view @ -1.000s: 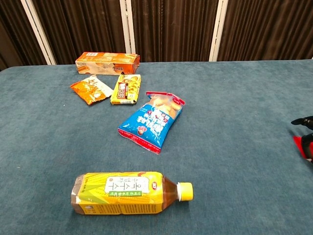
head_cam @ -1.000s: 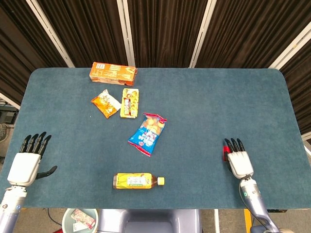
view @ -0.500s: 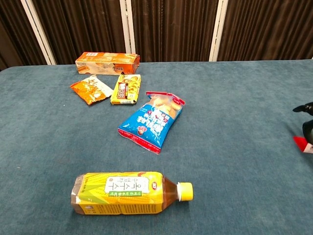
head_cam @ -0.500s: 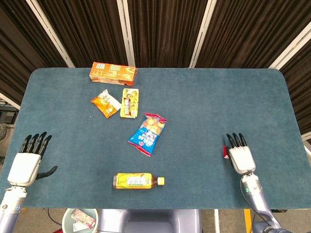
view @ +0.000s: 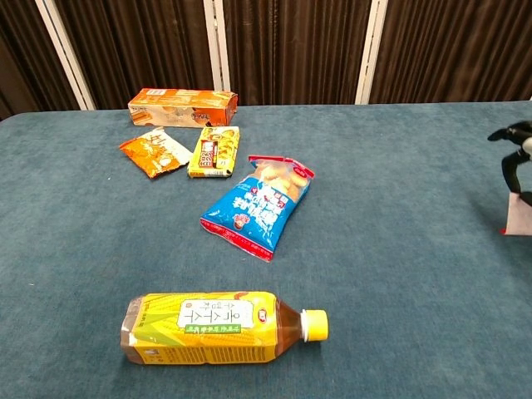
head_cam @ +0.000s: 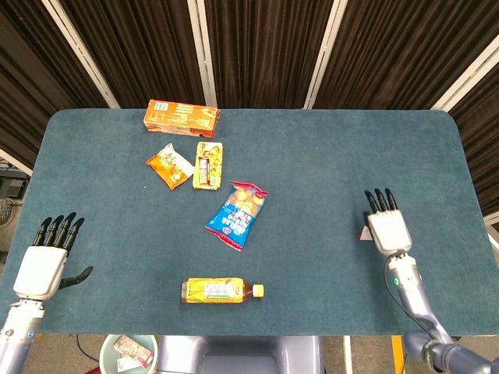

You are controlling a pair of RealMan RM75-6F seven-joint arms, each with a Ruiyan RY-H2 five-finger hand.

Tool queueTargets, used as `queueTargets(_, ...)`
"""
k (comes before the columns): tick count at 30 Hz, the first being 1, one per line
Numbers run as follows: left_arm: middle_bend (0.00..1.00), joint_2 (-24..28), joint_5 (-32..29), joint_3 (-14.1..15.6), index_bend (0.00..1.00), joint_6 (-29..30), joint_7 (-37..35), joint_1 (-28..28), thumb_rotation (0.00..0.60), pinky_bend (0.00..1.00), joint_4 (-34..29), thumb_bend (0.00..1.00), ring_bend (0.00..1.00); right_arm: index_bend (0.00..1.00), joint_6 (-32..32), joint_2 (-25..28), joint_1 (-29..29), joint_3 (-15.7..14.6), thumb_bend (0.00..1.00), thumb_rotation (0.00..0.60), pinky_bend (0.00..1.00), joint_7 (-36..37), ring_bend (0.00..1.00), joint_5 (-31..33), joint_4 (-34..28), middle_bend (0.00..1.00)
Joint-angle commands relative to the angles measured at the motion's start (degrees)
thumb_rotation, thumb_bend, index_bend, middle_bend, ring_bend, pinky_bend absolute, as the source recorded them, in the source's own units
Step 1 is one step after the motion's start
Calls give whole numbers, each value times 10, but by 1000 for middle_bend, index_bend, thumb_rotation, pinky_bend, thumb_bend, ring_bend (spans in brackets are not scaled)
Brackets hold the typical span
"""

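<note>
A blue-carpeted table point(head_cam: 327, 171) carries everything. Near its far left corner lies an orange carton point(head_cam: 181, 114), lengthwise along the far edge. Towards the near edge, left of the middle, a tea bottle point(head_cam: 221, 291) lies on its side, yellow cap pointing right. Between carton and bottle a blue snack bag point(head_cam: 238, 215) lies slantwise, its clear end towards the far edge. Just in front of the carton sit a yellow packet point(head_cam: 207, 164) and, to its left, an orange sachet point(head_cam: 169, 166), the two close but apart.

The right hand point(head_cam: 387, 227) is near the right edge of the table, about midway between near and far edges, palm down with its fingers stretched towards the far edge. A small pale packet point(view: 519, 214) with a red corner shows at the hand's inner side; in the chest view it hangs upright under dark fingers point(view: 509, 158) at the picture's right border. The fingers appear to have hold of it, but the grip itself is cut off by the picture's border. The left hand point(head_cam: 45, 264) is at the table's near left corner, over its left edge, fingers straight and spread with the thumb out to the side, holding nothing, well apart from the bottle.
</note>
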Motion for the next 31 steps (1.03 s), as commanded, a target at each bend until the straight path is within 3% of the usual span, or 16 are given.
queueTargets(1,0,0,0,0,0,3,2,1,486,0,-1,193,0,631,-10,2,22,17,583,600,0,-11,0,7,8,81)
queueTargets(7,0,1,0,0,0,6,-3,3,487,0,1,192,0,626,9,15,41,39,580,600,0,-33,0,12,-21,73)
queueTargets(13,0,7,8,4,0,7,-15,3,487,0,-2,192,0,611,85,63,8,39,576,600,0,-66,0,4,-138,68)
queueTargets(18,0,15,17,9,0,13,-25,6,488,0,-7,192,0,595,191,106,-70,-1,574,600,0,-89,0,-23,-269,59)
queueTargets(23,0,21,32,17,0,22,-36,10,489,0,-9,193,0,584,280,133,-156,-58,570,600,0,-101,0,-43,-348,54)
queueTargets(27,0,24,43,21,0,32,-42,14,487,0,-8,193,0,575,329,134,-213,-85,569,600,0,-56,0,-39,-356,48)
queueTargets(31,0,24,50,25,0,34,-42,16,486,0,-6,193,0,567,329,145,-222,-90,565,600,0,-45,0,-46,-348,38)
